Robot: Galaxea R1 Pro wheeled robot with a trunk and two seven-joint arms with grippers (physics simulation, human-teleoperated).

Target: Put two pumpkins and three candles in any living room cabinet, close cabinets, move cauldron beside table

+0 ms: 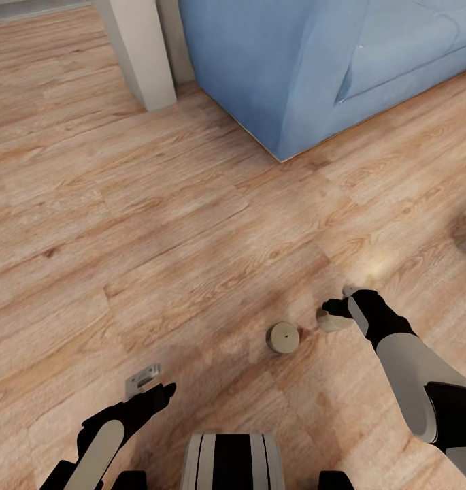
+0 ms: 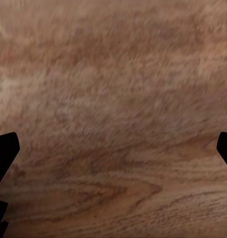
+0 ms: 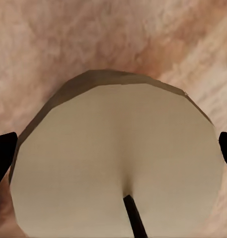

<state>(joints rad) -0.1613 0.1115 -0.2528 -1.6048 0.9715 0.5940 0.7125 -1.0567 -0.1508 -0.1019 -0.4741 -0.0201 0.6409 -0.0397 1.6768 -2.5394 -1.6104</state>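
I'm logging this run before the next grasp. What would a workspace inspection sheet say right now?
Surface: wooden floor, bare plank grain under the left tool.
Job's things: two short beige candles on the floor, one free, one directly under the right tool.
Clutter: none near the left tool.
Tools: left tool open, empty; right tool open, fingers either side of the wicked candle top.
Cables: nothing seen.
Surroundings: blue sofa, pale post.
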